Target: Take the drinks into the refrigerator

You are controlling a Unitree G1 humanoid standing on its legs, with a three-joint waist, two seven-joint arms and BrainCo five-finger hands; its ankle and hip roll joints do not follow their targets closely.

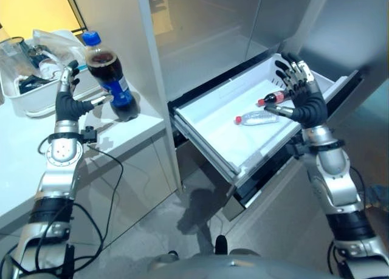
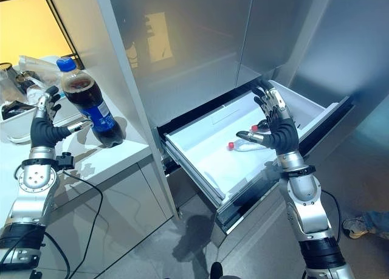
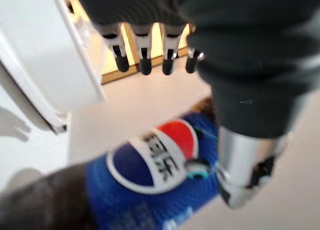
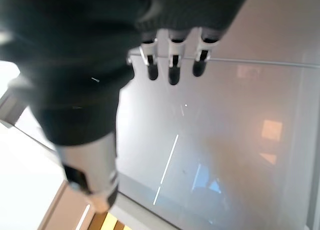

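Two small bottles: lying on their sides in the white drawer of the refrigerator, near its right part
Red-capped cola bottle: dark drink, red cap and label, lying just behind the right hand's fingers in the head views
Clear bottle: see-through, red cap, lying beside the cola bottle and nearer the drawer's front
Large cola bottle: upright on the white desk, blue cap and blue label, close to the refrigerator's left wall
Left hand: raised just beside the large cola bottle on its left, fingers straight and spread, thumb reaching toward the label; the left wrist view shows the bottle past the thumb, and I cannot tell if the thumb touches it; it grips nothing
Right hand: held up over the drawer's right part, fingers spread wide and upright, holding nothing
Drawer: pulled well out from the lower part of the refrigerator, with the grey doors above it closed
White tub: on the desk behind the left hand, holding clutter and a clear plastic bag
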